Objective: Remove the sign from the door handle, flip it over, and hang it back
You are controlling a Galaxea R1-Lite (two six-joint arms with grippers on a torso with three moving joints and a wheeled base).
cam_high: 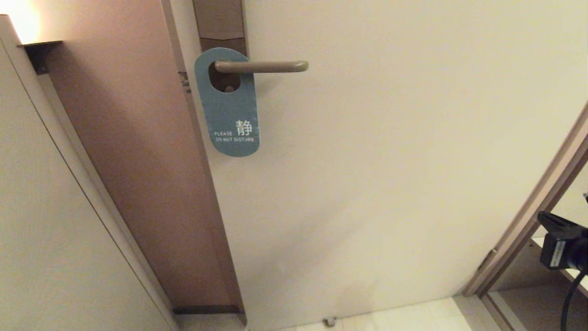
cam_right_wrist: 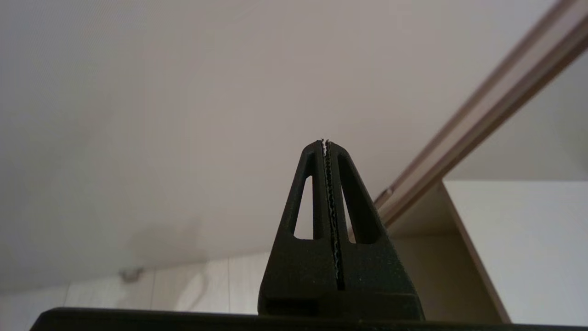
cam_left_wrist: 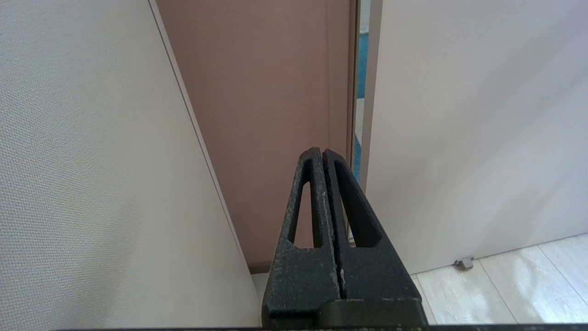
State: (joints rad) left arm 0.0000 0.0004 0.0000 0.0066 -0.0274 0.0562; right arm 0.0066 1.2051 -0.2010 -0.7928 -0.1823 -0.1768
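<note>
Low at the right edge of the head view, the right arm [cam_high: 562,248] shows only as black gripper fingers and a black housing with a cable, beside the brown door frame [cam_high: 528,216]. Its right gripper [cam_right_wrist: 325,142] has its two black fingers pressed together with nothing between them, pointing at the bare cream door [cam_right_wrist: 206,115] with pale floor tiles [cam_right_wrist: 183,285] below. The left gripper [cam_left_wrist: 322,151] is likewise closed and empty; it faces the narrow gap where the door's edge meets a brown wall panel [cam_left_wrist: 257,115], and does not appear in the head view.

Well apart from both grippers, high on the door, the sign [cam_high: 229,110] hangs from the door handle [cam_high: 262,66]. The slim bronze-grey lever passes through the oval hole near the card's top. The teal-blue side faces outward, carrying a white Chinese character and the words "PLEASE DO NOT DISTURB" near its rounded lower end. The card hangs roughly upright against the door, partly covering the tall brown lock plate [cam_high: 219,23] behind it. A small grey door stop [cam_high: 329,321] sits on the floor at the door's foot.
</note>
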